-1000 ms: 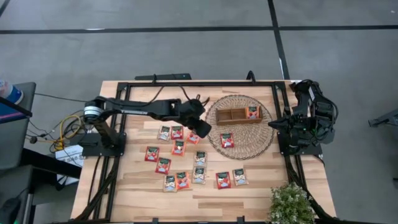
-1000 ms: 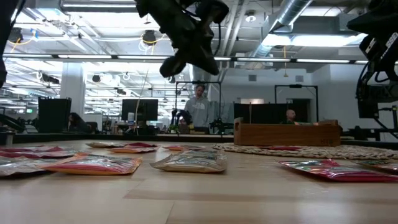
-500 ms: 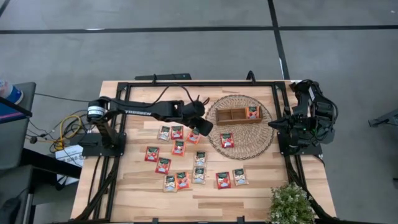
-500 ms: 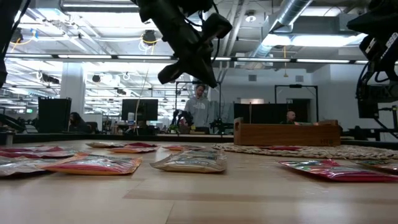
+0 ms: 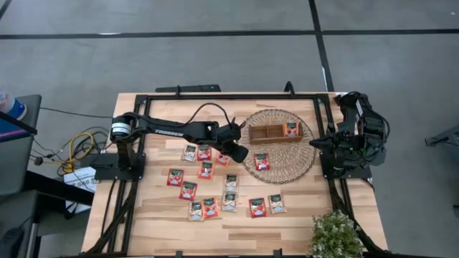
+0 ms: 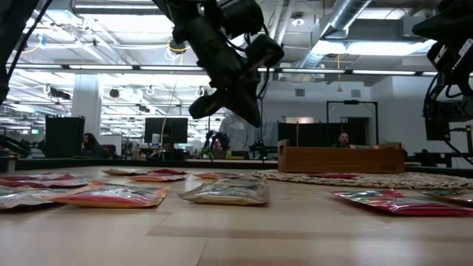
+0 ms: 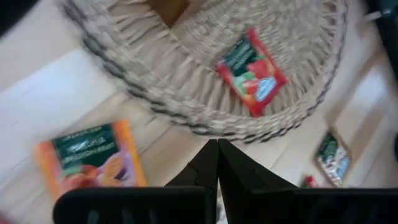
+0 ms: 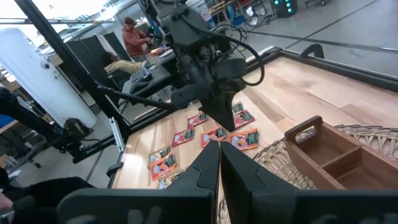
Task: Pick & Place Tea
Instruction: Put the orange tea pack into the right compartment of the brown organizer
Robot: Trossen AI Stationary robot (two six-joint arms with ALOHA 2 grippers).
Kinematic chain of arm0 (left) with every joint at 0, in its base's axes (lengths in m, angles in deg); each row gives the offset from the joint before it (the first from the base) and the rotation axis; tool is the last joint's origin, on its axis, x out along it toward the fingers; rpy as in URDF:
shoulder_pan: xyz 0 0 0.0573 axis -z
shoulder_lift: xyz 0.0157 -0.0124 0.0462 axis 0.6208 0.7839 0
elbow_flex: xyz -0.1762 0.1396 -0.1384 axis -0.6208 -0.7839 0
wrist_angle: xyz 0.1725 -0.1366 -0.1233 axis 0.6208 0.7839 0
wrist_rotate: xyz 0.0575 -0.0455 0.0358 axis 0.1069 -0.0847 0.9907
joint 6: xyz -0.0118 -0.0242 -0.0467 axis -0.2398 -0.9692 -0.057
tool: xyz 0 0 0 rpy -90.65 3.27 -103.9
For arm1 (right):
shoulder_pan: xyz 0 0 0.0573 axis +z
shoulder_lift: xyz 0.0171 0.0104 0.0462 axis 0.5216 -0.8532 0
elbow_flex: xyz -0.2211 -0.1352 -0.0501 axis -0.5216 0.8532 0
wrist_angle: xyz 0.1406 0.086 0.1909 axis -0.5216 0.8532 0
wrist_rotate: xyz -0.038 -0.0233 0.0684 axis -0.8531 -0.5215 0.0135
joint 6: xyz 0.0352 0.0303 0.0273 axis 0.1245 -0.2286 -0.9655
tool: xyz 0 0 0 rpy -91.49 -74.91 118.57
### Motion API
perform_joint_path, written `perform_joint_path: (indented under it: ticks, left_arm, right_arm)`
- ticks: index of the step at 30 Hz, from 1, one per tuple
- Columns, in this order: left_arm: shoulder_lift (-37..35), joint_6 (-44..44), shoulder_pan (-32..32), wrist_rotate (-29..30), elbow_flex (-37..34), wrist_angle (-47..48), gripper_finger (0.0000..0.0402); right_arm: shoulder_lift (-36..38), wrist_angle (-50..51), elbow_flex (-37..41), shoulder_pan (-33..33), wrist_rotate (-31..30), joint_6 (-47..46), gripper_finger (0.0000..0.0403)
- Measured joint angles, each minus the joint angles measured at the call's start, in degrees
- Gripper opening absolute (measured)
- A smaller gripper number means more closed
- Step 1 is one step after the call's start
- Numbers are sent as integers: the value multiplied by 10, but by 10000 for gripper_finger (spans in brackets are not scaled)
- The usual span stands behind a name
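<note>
Tea sachets [image 5: 206,188] lie scattered on the table [image 5: 158,229], one red sachet [image 5: 262,161] on the wicker mat [image 5: 297,161]. The left end effector [image 5: 240,153] hovers closed and empty beside the mat's edge, above the sachets. The right end effector [image 8: 219,149] waits closed at the table's right edge.

Wooden table [image 5: 154,228]; loose tea sachets [image 5: 206,170], wicker mat [image 5: 283,168], seemingly a plant [image 5: 334,235]

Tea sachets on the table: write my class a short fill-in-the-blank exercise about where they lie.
1. One red sachet lies loose on the round ____ mat.
2. One sachet sits in a compartment of the wooden ____.
3. The left gripper, empty, has its fingers ____.
4. The right gripper waits at the table's ____ edge.

Missing words: wicker; tray; shut; right
</note>
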Motion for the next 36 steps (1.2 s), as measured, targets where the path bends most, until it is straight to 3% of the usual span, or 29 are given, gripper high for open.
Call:
perform_joint_path:
  ticks: [13, 36]
  left_arm:
    - [-1, 16, 0, -18, 1, -46, 0]
    - [-1, -15, 13, -40, 0, -1, 10]
  right_arm:
    - [0, 0, 0, 0, 0, 0, 6]
    - [0, 0, 0, 0, 1, 0, 6]
